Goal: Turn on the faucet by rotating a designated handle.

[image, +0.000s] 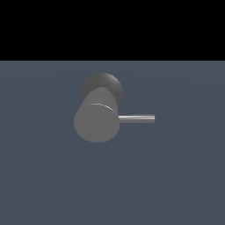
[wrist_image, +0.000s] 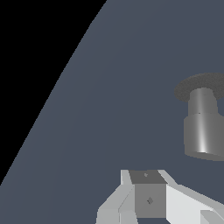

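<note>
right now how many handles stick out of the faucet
1. The handle, a thin rod, projects from the faucet body toward the exterior view's right. The wrist view shows none; another behind the cylinder could be hidden.

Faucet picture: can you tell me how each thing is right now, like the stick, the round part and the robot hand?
faucet: untouched, flat round face toward the exterior camera, nothing gripping it.
handle: sticks out level toward the exterior view's right, free of the gripper.
knob: dark, behind the cylinder, untouched.
gripper: apart from the faucet; open or shut cannot be told.
</note>
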